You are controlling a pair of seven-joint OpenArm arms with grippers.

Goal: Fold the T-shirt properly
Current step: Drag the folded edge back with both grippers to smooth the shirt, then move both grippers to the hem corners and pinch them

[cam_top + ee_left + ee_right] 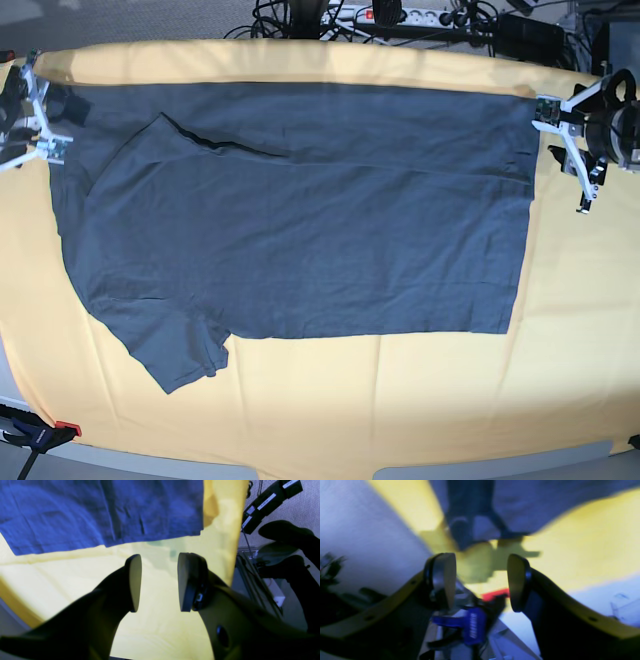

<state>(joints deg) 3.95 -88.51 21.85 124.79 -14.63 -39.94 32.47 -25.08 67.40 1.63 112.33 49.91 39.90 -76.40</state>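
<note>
Slate-grey T-shirt (300,220) lies flat on the yellow-orange cloth (400,400); both arms' fingers (133,582) (445,580) gape apart, empty

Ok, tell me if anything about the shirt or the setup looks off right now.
Nothing damaged or spilled. The T-shirt lies spread on the yellow cloth, its far side folded over along a slightly slanted crease. One sleeve sticks out at the near corner. Both the left gripper and the right gripper are open, holding nothing.
</note>
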